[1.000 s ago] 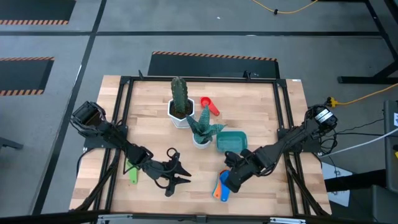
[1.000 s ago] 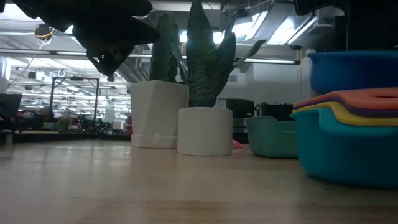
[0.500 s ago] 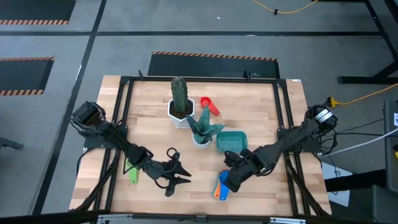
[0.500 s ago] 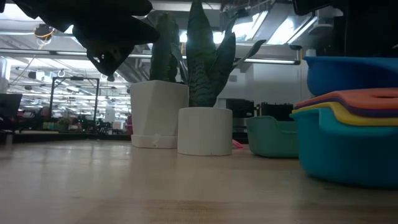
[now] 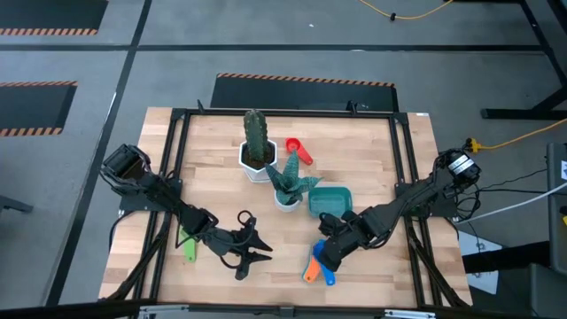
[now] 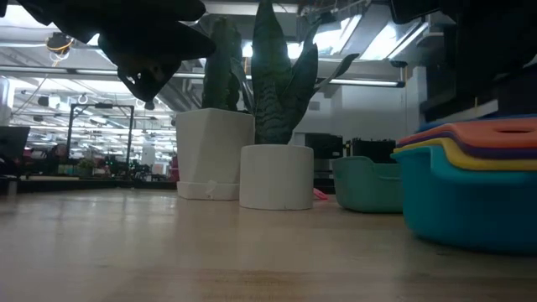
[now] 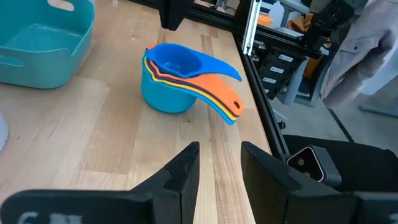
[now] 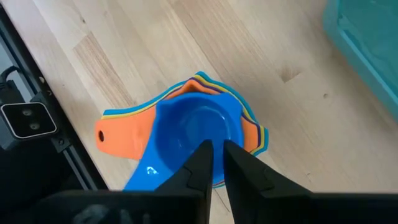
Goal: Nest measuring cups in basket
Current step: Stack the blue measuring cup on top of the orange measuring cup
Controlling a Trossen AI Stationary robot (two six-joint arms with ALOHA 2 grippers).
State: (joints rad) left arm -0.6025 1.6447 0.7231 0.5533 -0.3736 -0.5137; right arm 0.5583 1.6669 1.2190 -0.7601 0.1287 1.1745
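Measuring cups (image 7: 180, 78) of smooth, glossy plastic sit stacked on the pale wood-grain table (image 5: 372, 159), near its front edge and right of centre: a round teal bowl at the bottom, thin yellow and orange rims above it, and a bright blue scoop nested on top, with flat tapering handles fanning out to one side, the orange one ending in a small hole. In the low view the stack (image 6: 470, 184) looms at the right, its layered rims showing as curved bands of colour. The right gripper (image 8: 214, 168) hangs directly over the blue bowl, its two dark fingers nearly pressed together with only a slim gap and nothing gripped between them; from above, the right gripper (image 5: 330, 252) covers part of the stack (image 5: 317, 270). A teal basket (image 5: 330, 201), shallow with rounded corners and smooth walls, stands just behind the stack and holds no cup. Two more scoops lie apart: a red cup (image 5: 299, 149) behind the plants and a green cup (image 5: 189, 245) near the left edge. The left gripper (image 5: 257, 245) rests low over the table left of centre, its matte black fingers (image 7: 183, 180) parted by a moderate gap around bare wood. A white hexagonal pot (image 5: 257, 161) with a ribbed cactus and a round white pot (image 6: 277, 176) with stiff mottled leaves stand mid-table, close together. A black metal frame (image 5: 403, 159) borders the table.
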